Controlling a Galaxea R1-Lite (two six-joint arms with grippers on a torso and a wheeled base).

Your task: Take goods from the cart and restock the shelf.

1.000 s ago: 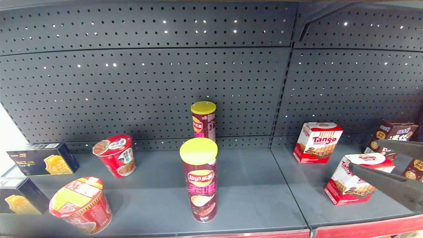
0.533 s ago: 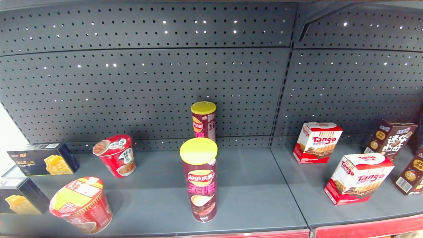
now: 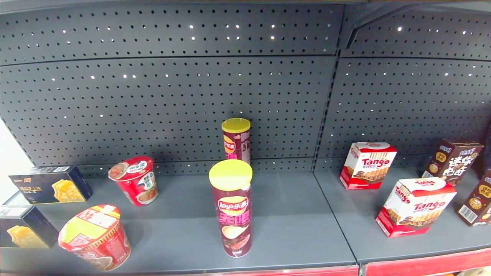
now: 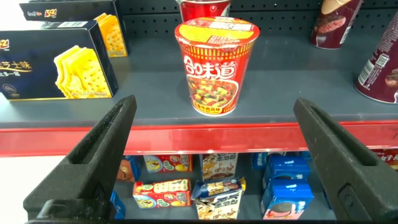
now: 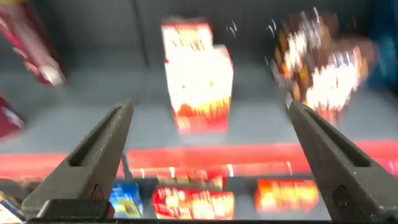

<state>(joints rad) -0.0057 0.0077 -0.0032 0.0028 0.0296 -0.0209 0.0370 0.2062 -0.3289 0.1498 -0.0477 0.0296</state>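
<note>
My left hand (image 4: pixel 214 104) hangs open and empty in front of the shelf (image 4: pixel 149 87). A noodle cup (image 4: pixel 216 65) stands upright straight ahead of it, near the front edge. My right hand (image 5: pixel 209 107) is open and empty too, and a wafer box (image 5: pixel 198 84) stands on the shelf ahead of it.

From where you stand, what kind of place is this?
Probably a grocery shop aisle, or a mock-up. A dark grey perforated metal back panel stands behind a grey shelf with a red front strip; on it stand a yellow-lidded maroon crisp can and a red-and-white wafer box.
</note>
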